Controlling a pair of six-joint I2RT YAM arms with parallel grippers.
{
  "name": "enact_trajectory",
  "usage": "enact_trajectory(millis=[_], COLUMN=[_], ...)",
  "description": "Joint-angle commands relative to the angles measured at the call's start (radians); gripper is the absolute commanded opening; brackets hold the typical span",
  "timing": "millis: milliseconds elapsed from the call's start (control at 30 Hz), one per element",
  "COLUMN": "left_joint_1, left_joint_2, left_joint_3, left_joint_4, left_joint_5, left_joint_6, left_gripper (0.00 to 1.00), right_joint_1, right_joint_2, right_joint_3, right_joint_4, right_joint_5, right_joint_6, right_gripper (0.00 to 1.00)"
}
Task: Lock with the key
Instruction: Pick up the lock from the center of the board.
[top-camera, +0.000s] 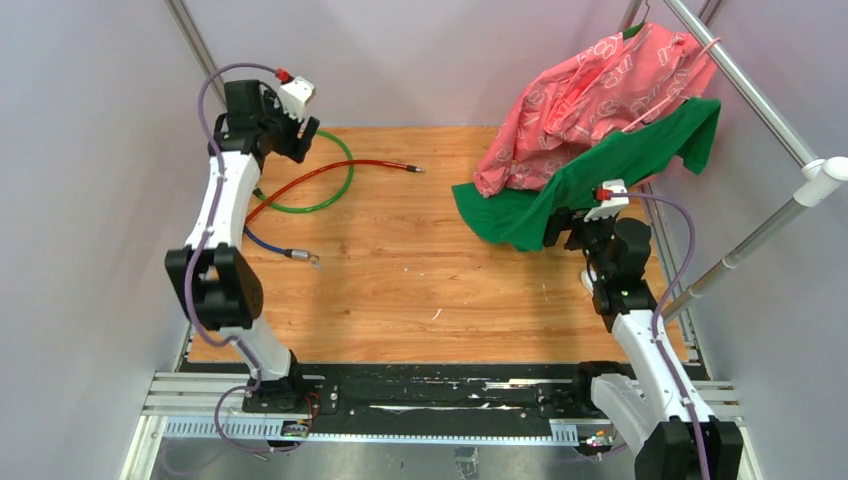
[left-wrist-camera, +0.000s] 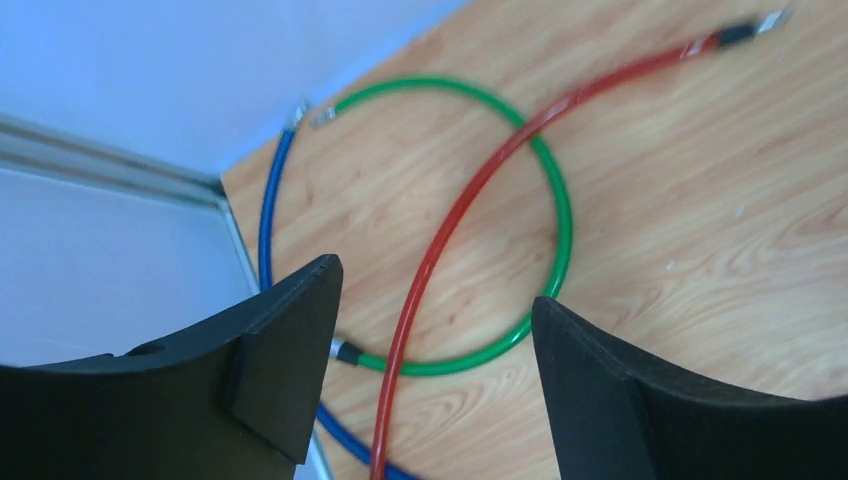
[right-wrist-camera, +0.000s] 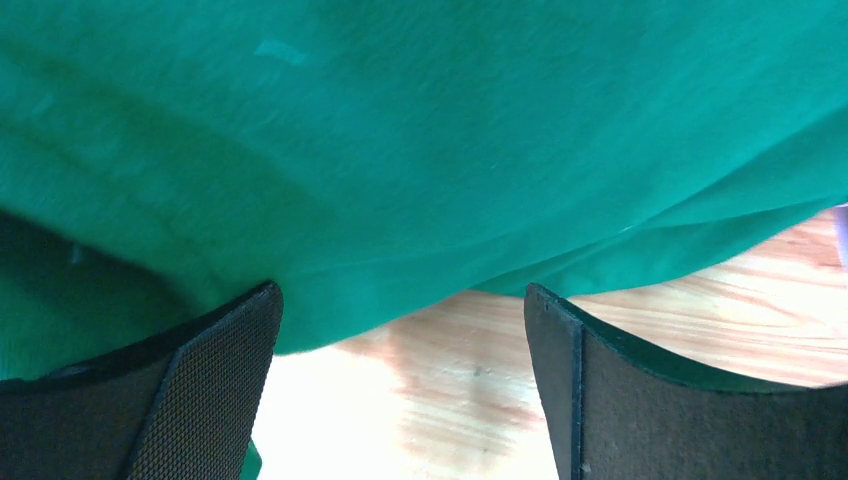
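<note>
The tiny silver metal key (top-camera: 316, 263) is only faintly made out in the top view. It shows as a small glint at the left centre of the frame, just beside the silver cylinder end of the thin blue cable (top-camera: 265, 243), and its shape cannot be told. It is seen well below the left gripper (top-camera: 306, 133), which is poised at the upper left over the cables, and far to the left of the right gripper (top-camera: 558, 228). In the left wrist view the smooth, matt black fingers (left-wrist-camera: 280, 350) are set wide apart and clamped on nothing. Beneath them a glossy green cable loop (left-wrist-camera: 560, 220) is crossed by a glossy red cable (left-wrist-camera: 470, 200) on the pale, grained wooden table (top-camera: 420, 270). In the right wrist view the finely textured black pads (right-wrist-camera: 215, 390) are likewise spread wide, gripping nothing. A soft green cloth (right-wrist-camera: 400, 130) is draped just ahead of them, its folded hem hanging above the wood
</note>
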Motion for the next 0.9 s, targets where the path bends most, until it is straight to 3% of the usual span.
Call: enact_trajectory(millis=[0, 100, 200, 300, 500, 667, 767, 867], left_joint_1=[0.003, 0.000, 0.000, 0.000, 0.000, 0.000, 0.000, 0.003], left_joint_2=[0.209, 0.332, 0.506, 0.633, 0.766, 0.831, 0.863, 0.887], left_joint_3=[0.140, 0.219, 0.350, 0.459, 0.534, 0.564, 0.586, 0.610], left_joint_4=[-0.462, -0.463, -0.462, -0.461, -0.365, -0.302, -0.308, -0.370], left_joint_5=[-0.168, -0.291, -0.435, -0.495, -0.540, -0.562, -0.535, -0.433], left_joint_6=[0.205, 0.262, 0.241, 0.196, 0.136, 0.120, 0.123, 0.123], left_gripper=[0.79, 0.85, 0.99, 1.00, 0.97, 0.88, 0.80, 0.79], right_joint_1=[-0.002, 0.001, 0.004, 0.006, 0.010, 0.014, 0.015, 0.017], right_joint_2=[-0.027, -0.038, -0.043, -0.039, -0.021, -0.011, -0.002, 0.007], right_joint_3=[0.024, 0.021, 0.013, 0.003, 0.010, 0.010, 0.010, 0.017], right_joint_4=[-0.129, -0.128, -0.121, -0.113, -0.116, -0.113, -0.115, -0.123], right_joint_5=[-0.145, -0.164, -0.185, -0.193, -0.222, -0.231, -0.229, -0.229], right_joint_6=[0.037, 0.039, 0.040, 0.036, 0.033, 0.024, 0.018, 0.015], right_gripper=[0.93, 0.93, 0.93, 0.93, 0.93, 0.93, 0.93, 0.93])
